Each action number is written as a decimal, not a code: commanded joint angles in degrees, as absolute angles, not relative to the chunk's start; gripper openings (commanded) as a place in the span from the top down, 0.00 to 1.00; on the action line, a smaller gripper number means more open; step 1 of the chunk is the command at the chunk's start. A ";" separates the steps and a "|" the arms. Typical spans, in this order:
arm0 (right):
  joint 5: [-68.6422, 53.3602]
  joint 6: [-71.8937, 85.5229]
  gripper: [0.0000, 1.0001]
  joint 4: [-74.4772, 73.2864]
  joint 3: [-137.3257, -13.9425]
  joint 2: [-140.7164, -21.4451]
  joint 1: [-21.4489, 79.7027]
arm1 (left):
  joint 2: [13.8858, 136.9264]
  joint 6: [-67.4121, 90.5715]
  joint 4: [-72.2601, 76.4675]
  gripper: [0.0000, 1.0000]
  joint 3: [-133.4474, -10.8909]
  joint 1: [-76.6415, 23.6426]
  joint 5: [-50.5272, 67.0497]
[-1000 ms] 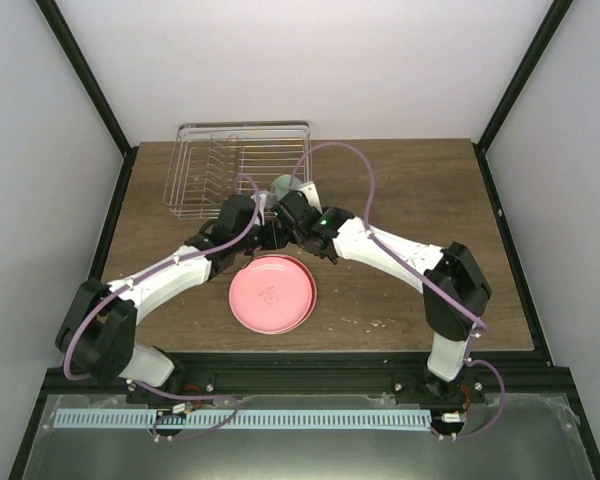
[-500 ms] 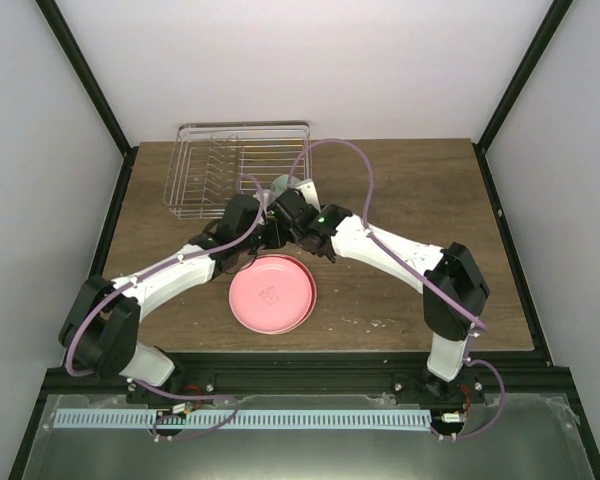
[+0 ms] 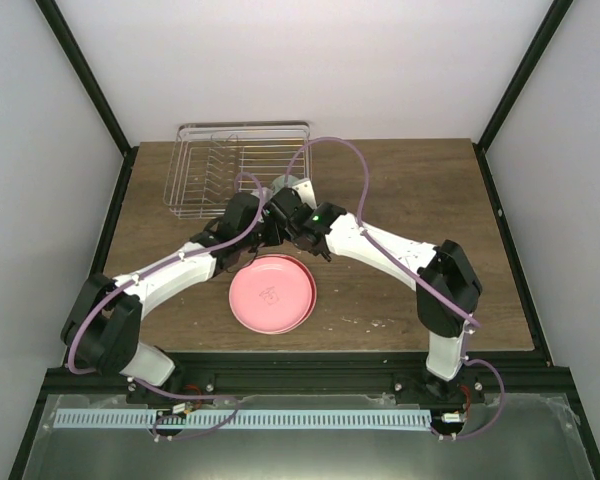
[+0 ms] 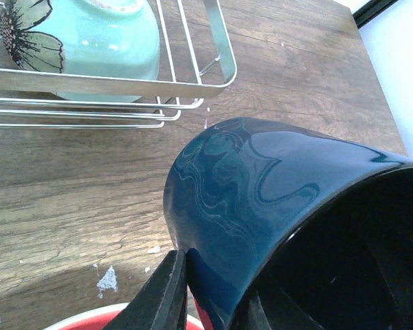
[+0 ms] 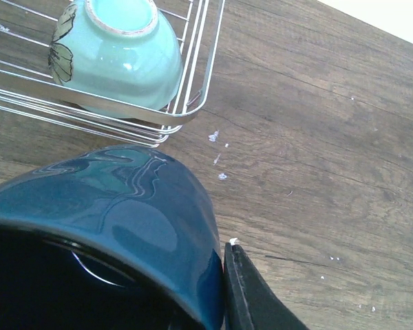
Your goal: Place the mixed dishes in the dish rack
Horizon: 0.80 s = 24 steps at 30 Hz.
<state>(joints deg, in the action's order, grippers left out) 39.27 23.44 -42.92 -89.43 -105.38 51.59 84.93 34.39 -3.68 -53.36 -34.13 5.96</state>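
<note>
Rack (image 3: 242,126) of silver wire stands at the tabletop's (image 3: 420,190) far edge, toward the far left corner. One mint bowl (image 5: 120,51) sits in its near right corner, turned upside down with the foot ring up and a dark flower painted on its side. Just outside that corner both arms meet on the dark blue cup (image 4: 261,179), which lies tilted with its mouth toward the wrists. The right gripper (image 5: 206,289) is clamped on the cup's wall, one finger outside and the other lost in the dark interior. The left gripper (image 4: 217,295) pinches the wall at another spot on the rim, its outer finger pressed against the glaze. The pink plate (image 3: 272,292) lies flat near the middle of the near edge, well apart from the rack.
</note>
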 commanded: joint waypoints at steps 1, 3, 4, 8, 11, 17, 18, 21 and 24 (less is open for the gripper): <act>38.55 24.54 0.97 -41.13 -93.35 -105.18 52.82 | 85.43 33.93 -2.27 0.98 -54.82 -35.01 7.00; 37.82 24.60 0.95 -41.05 -93.30 -105.22 52.82 | 85.39 34.28 -2.03 1.00 -54.97 -34.99 6.94; 37.39 24.56 0.94 -40.92 -93.21 -105.23 52.82 | 85.35 34.42 -2.02 1.00 -55.08 -35.05 6.94; 36.79 24.74 0.92 -40.83 -92.77 -105.23 52.98 | 85.30 35.16 -1.62 1.00 -55.75 -34.99 7.02; 36.64 25.18 0.90 -41.04 -92.44 -105.08 52.95 | 85.33 35.93 -1.36 1.00 -56.44 -35.01 6.57; 36.73 25.40 0.86 -40.71 -91.57 -104.75 52.99 | 85.45 36.94 -0.82 1.00 -57.23 -34.84 6.37; 36.81 25.47 0.85 -40.69 -91.38 -104.76 53.00 | 85.43 37.07 -0.73 1.00 -57.05 -34.74 6.45; 37.75 25.59 0.81 -40.42 -90.43 -104.63 53.02 | 84.89 37.38 -0.41 1.00 -56.60 -34.35 6.65; 37.74 25.79 0.79 -40.03 -89.79 -104.52 53.00 | 84.27 37.65 -0.05 1.00 -56.00 -33.88 7.00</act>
